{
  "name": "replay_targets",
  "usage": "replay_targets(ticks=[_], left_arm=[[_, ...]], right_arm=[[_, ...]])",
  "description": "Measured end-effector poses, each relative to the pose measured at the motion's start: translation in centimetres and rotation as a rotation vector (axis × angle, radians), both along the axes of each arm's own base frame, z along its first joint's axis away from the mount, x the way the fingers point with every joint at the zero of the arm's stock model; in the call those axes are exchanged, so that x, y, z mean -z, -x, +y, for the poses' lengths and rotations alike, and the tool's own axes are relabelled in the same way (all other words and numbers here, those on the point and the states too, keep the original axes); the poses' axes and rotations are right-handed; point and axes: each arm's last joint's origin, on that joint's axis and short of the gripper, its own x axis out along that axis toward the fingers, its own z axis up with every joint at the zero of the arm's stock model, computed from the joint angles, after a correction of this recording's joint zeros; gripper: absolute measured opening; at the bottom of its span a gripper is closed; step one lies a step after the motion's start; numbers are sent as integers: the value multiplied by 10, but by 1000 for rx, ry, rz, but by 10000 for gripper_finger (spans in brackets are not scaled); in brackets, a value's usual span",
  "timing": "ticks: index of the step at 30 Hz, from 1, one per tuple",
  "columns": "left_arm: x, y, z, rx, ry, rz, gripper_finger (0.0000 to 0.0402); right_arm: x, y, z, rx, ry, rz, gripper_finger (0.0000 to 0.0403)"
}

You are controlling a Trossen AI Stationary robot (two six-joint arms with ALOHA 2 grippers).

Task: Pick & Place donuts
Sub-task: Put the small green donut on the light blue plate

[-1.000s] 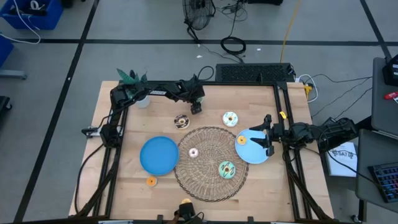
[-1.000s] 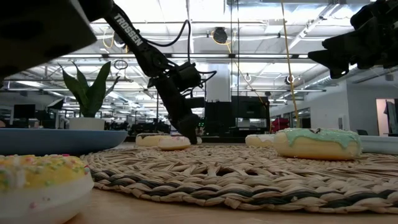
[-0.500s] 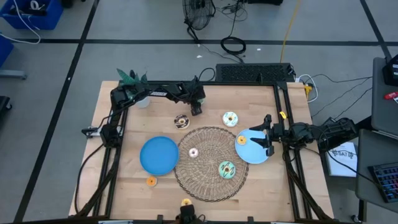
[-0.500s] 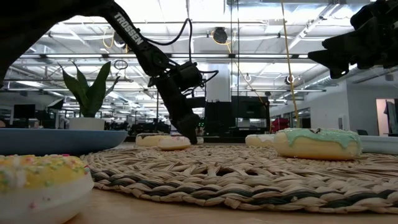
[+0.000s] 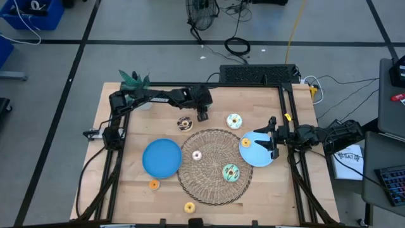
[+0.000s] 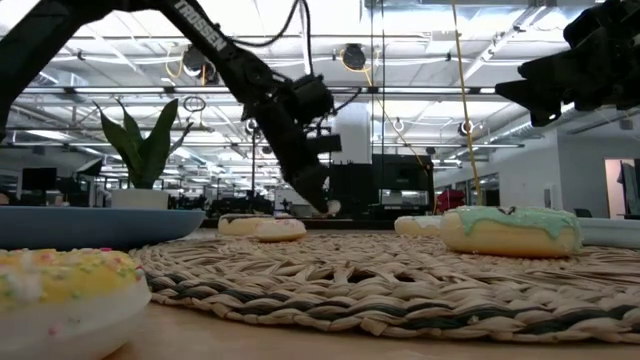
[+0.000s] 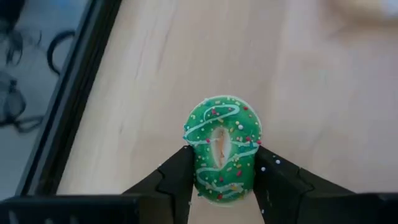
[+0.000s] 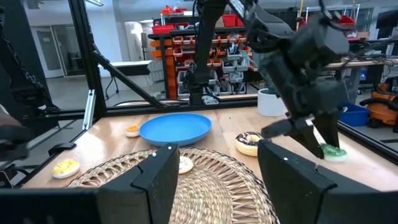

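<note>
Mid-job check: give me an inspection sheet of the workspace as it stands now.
Surface: wooden table with a woven mat and two blue plates.
Job's things: green donut clamped in the left gripper; chocolate donut beside it; others on the mat, one plate and the bare wood.
Clutter: potted plant at the far left corner.
Grippers: left gripper shut on the green donut; right gripper open over the right plate.
Cables: looped on the floor beyond the table.
Surroundings: shelving, workbenches.

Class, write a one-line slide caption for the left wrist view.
Left gripper jaws closed on a green sprinkled donut above the wooden table.
</note>
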Motion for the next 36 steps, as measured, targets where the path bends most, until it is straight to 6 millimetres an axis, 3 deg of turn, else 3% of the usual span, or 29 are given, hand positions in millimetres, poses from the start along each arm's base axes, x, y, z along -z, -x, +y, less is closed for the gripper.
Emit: replay_targets(ticks=[4, 10, 17, 21, 28, 36], left_arm=[[-22, -6, -23, 54, 31, -82, 149], [-48, -21, -75, 166, 84, -217, 149], [-59, -35, -140, 379, 15, -287, 150], [-61, -38, -164, 434, -31, -302, 150], [-62, -38, -188, 415, -85, -296, 150], [-62, -37, -197, 396, -57, -309, 150]], right_arm=[[0, 0, 0, 0, 0, 0, 206], [-1, 0, 0, 0, -2, -8, 206], [-1, -1, 0, 0, -3, -13, 206], [-3, -1, 0, 0, -5, -23, 206], [-3, -1, 0, 1, -6, -31, 206], [-6, -1, 0, 1, -12, -63, 206]])
